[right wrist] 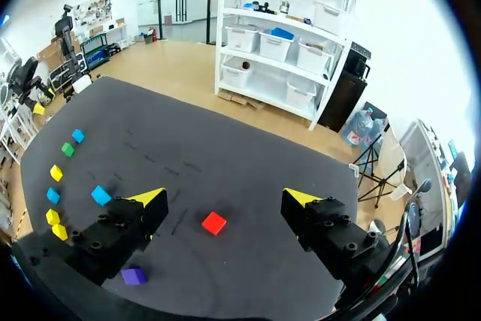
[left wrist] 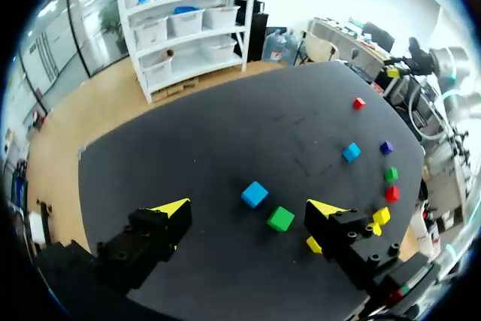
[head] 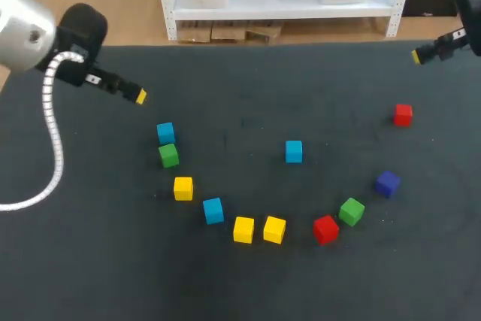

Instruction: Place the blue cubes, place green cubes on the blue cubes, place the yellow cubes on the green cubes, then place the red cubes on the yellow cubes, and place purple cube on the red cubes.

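The left arm [head: 22,31], at ten o'clock in the head view, is a brushed-silver cylinder that ends in a rounded black housing [head: 84,26]. A white ribbed cable [head: 52,137] loops from it toward eight o'clock. The right arm [head: 472,1], at two o'clock, is dark. The left gripper [head: 139,95] and the right gripper [head: 417,56] look alike: blocky black fingers [left wrist: 143,244] dotted with round screw recesses, each capped by a yellow wedge tip [left wrist: 173,207].
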Motion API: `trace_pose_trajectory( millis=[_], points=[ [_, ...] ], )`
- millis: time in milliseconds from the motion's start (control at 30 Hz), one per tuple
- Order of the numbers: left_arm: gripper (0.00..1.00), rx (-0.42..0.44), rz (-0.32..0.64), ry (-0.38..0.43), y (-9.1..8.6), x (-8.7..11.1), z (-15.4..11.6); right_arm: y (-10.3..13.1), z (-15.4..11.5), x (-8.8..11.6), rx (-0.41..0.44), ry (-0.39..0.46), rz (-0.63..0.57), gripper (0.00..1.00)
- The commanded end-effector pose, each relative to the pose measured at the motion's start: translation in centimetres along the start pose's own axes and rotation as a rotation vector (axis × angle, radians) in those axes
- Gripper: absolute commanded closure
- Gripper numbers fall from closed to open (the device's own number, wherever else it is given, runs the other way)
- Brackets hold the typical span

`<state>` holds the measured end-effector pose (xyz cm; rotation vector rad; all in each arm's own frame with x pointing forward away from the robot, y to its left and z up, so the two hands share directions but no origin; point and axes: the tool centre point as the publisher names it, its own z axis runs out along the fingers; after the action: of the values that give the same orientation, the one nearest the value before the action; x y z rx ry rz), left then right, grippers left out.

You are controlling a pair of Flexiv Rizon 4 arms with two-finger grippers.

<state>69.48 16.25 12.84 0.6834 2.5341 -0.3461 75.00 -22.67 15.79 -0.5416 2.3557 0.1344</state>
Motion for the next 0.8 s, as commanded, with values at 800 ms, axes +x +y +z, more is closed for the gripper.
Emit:
trace_pose_trajectory(
  millis=[800],
  points=[
    [0.0, -0.165, -0.412, 0.283, -1.5, -1.2, 9.9, 0.2, 0.1, 0.2, 0.009, -0.008, 0.001, 0.0]
  ],
)
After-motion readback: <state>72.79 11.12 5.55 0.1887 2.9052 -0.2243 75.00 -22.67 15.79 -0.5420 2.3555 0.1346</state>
